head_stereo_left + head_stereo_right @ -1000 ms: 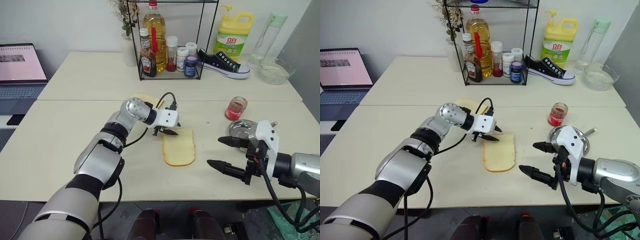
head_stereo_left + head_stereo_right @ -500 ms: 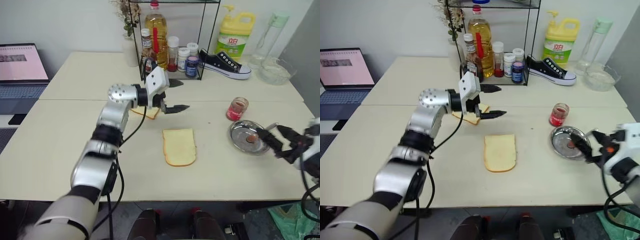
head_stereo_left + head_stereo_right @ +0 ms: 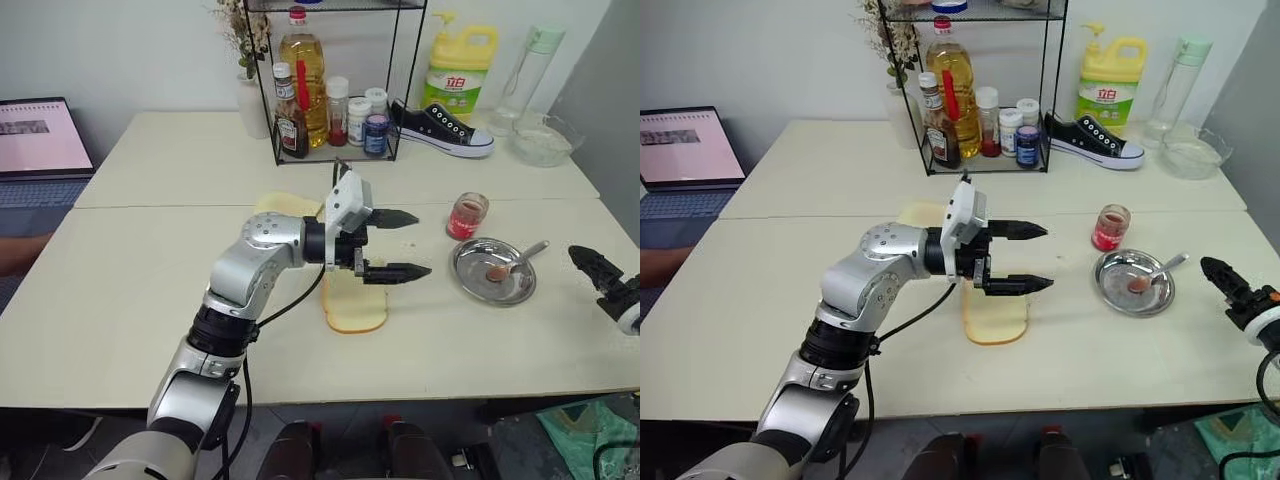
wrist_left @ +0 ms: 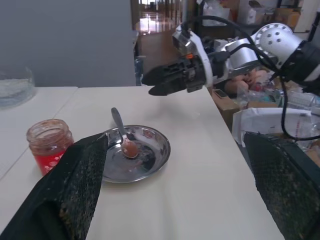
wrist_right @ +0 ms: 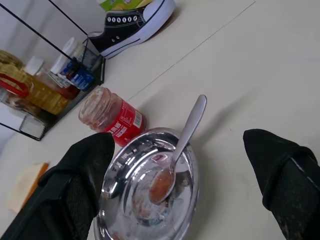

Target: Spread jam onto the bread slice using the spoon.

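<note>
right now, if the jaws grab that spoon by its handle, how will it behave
The spoon is thin polished metal, so probably stiff, light and slippery. Its handle leans on the steel dish rim, so a nudge may pivot it. The jam in its bowl looks sticky and will likely stay put.

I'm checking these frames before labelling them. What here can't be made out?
- Bread slice: its far end is hidden by the left gripper in the eye views.
- Second slice: mostly behind the left arm.
- Right gripper: the arm is cut off by the picture's edge in the eye views.
- Jam on the spoon: how much is too small to judge.
- Jar: how full it is can't be seen.
</note>
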Controlling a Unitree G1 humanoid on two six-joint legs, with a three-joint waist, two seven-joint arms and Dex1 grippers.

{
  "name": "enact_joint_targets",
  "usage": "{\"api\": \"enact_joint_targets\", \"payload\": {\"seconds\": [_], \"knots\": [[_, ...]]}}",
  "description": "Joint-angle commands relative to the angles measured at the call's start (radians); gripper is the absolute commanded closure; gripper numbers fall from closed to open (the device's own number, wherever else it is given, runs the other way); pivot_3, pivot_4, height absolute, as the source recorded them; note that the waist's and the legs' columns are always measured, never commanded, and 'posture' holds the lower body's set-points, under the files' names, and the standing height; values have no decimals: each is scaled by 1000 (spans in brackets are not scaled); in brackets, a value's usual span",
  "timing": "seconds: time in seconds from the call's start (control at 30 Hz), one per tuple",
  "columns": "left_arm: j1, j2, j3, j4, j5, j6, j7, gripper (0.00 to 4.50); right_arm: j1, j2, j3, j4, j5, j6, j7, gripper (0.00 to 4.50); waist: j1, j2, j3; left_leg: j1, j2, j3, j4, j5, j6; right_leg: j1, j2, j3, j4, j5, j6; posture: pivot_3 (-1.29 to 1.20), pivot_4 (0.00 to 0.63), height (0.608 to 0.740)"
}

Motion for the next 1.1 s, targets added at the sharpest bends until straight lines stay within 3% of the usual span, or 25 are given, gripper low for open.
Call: {"api": "enact_joint_targets", "payload": {"seconds": [0.03, 0.33, 1.1], "knots": [[-26, -22, -14, -30, -16, 3, 25, 23, -70, -34, 41, 131, -43, -13, 80, 0, -2, 0, 0, 0, 0, 0, 0, 0, 0, 0, 0, 0, 0, 0, 0, 0, 150, 740], [-1, -14, -26, -52, -14, 16, 63, 23, -287, -76, 214, 496, -279, -122, 281, 0, -9, 1, -1, 0, 0, 1, 0, 0, 0, 0, 0, 0, -1, 0, 0, 0, 150, 740], [-24, 37, -19, -102, -46, 78, 87, 23, -581, -31, 251, 959, -522, -342, 462, 0, -13, 1, -1, 0, 0, 2, 0, 0, 0, 0, 0, 1, -1, 0, 0, 0, 150, 740]]}}
